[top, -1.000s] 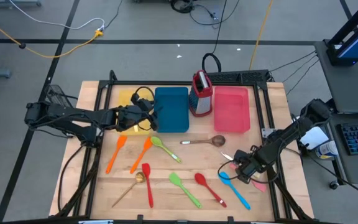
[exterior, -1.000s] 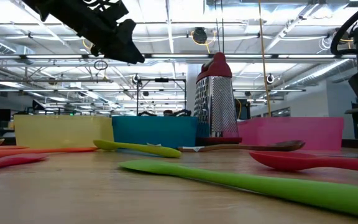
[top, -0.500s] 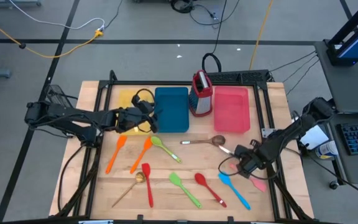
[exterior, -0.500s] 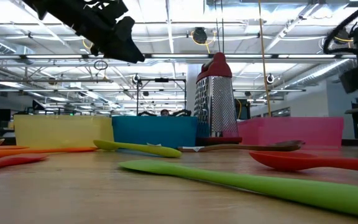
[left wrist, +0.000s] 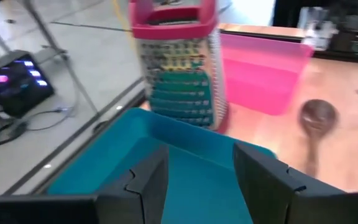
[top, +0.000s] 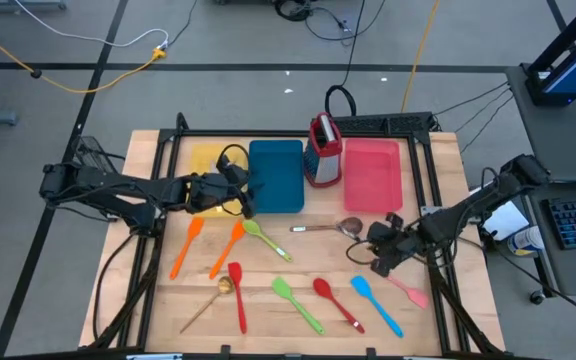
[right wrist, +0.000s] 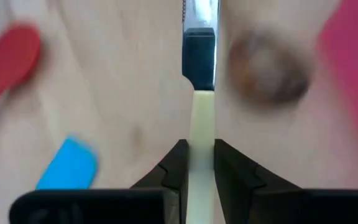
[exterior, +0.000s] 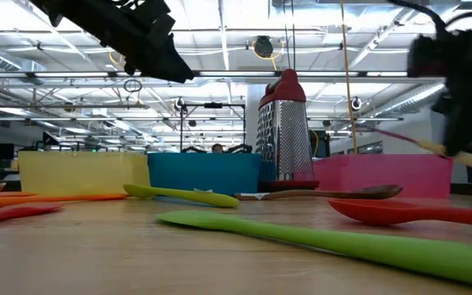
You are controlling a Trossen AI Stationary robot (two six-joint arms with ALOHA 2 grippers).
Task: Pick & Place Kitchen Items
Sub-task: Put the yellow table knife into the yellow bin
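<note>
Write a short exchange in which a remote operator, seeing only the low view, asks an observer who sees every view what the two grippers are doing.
Operator: There's a dark blur on my right. Is the right gripper holding anything?
Observer: Yes. The right gripper is shut on a cream handle.
Operator: Where over the table is it?
Observer: From above, it is just beside the bowl of the wooden spoon, between the pink tray and the blue spatula.
Operator: And the left gripper?
Observer: The left gripper is open and empty above the blue tray.
</note>
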